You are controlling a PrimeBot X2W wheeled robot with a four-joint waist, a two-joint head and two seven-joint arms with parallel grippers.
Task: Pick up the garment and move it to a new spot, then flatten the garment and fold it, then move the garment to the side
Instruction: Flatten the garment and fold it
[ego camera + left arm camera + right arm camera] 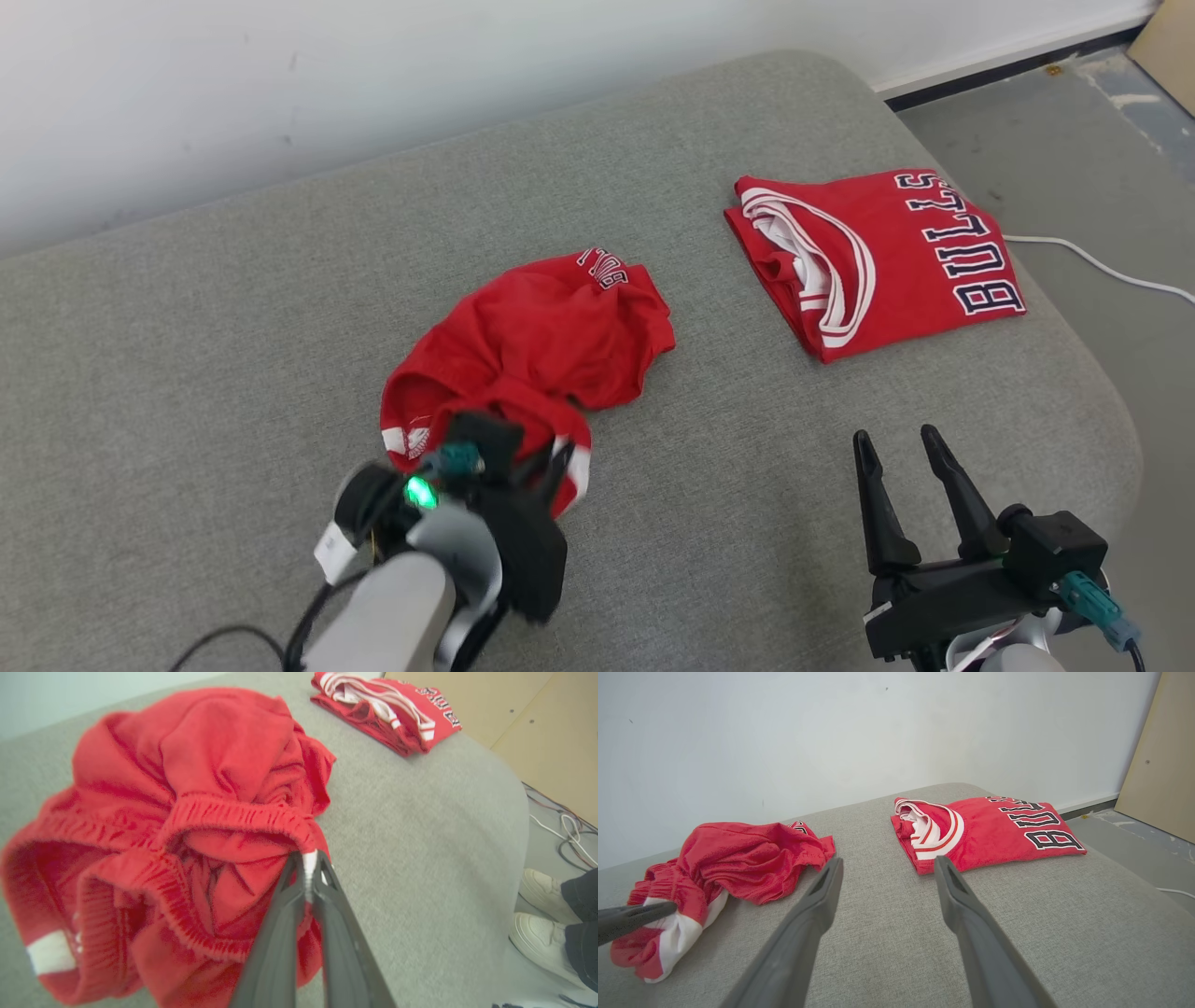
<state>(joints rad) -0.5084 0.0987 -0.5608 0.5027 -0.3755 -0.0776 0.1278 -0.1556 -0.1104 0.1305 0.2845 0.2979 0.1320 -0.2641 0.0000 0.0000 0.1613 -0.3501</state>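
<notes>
We see a wide grey cushion (233,308) with rounded corners, and behind it a white wall (280,84); at the right of the cushion lies a grey floor (1074,159). On the cushion there are 2 red pieces of clothing, well apart. The task's garment (541,336) lies crumpled near the middle of the cushion, toward the robot's left, with part of a dark-lettered print turned up at its far edge. The folded jersey (878,257) lies flat near the far right corner, with the word BULLS on it and white-striped trim at its opening. The left gripper (307,861) is at the near edge of the garment, its 2 fingers pressed together on a white-edged hem, so it grips the garment. The right gripper (896,439) is over bare cushion at the near right, its 2 fingers spread apart with nothing between them, apart from both pieces. In the left wrist view we see 2 white shoes (535,942) of a person on the floor beside the cushion. A thin white cable (1102,266) runs over the floor, right of the jersey.
</notes>
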